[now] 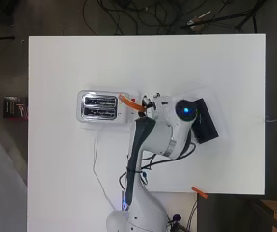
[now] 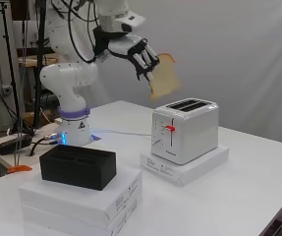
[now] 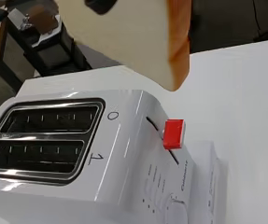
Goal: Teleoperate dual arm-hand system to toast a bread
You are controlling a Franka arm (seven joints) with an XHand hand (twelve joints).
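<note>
So the robot hand [image 2: 139, 55] has its fingers pinched around the top edge of a slice of bread [image 2: 163, 76], and the slice is hanging in the air in the upper middle of the side view, tilted, above and a bit left of the toaster [image 2: 185, 130]. In the overhead view the bread [image 1: 130, 103] shows edge-on as an orange strip just right of the toaster [image 1: 101, 107], so it's beside the slots, not over them yet.

Progress-wise I'd call it roughly halfway. Bread is picked up and carried over, that part's done. Both slots [image 3: 45, 137] look empty in the wrist view, and the red lever [image 3: 173, 134] sits near the top of its track, so nothing's been pushed down.

Still left, as far as I can judge: line the slice up with a slot, straighten it, drop it in, then press the lever. The toaster sits on a flat white box [image 2: 185, 164] on the tabletop [image 2: 239, 196].
</note>
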